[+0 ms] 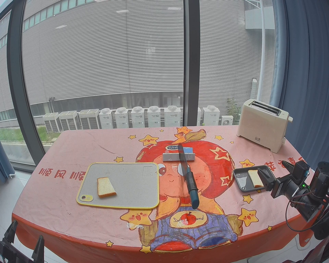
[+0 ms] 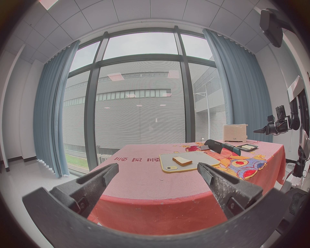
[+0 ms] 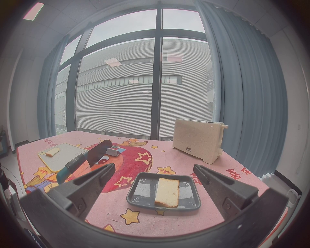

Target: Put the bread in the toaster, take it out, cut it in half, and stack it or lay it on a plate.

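Right gripper (image 3: 153, 168) jaws wide apart, empty, just beside dark glossy tray (image 3: 143, 190); bread piece (image 3: 167, 192) flat inside. Left gripper (image 2: 158, 167) spread wide, empty, off near corner of table (image 1: 68, 143), cut off in head view. Second bread piece (image 1: 106, 187) on grey yellow-rimmed cutting board (image 1: 137, 185). Head view looks down on toaster (image 1: 263, 124) slots, interior hidden.

A tall window (image 1: 102, 68) with dark frames (image 1: 192, 61) fills the far side, looking onto a grey ribbed building (image 1: 222, 51) and a row of air-conditioning units (image 1: 137, 117) in flat daylight. Blue-grey curtains (image 1: 305, 75) hang at both sides. A pink cartoon cloth (image 1: 61, 212) with stars covers the worktop (image 1: 68, 150). Overhead is a white tiled ceiling (image 2: 148, 13) with a lit panel (image 3: 33, 10). The floor (image 2: 22, 174) is pale and the side wall (image 2: 13, 106) white.
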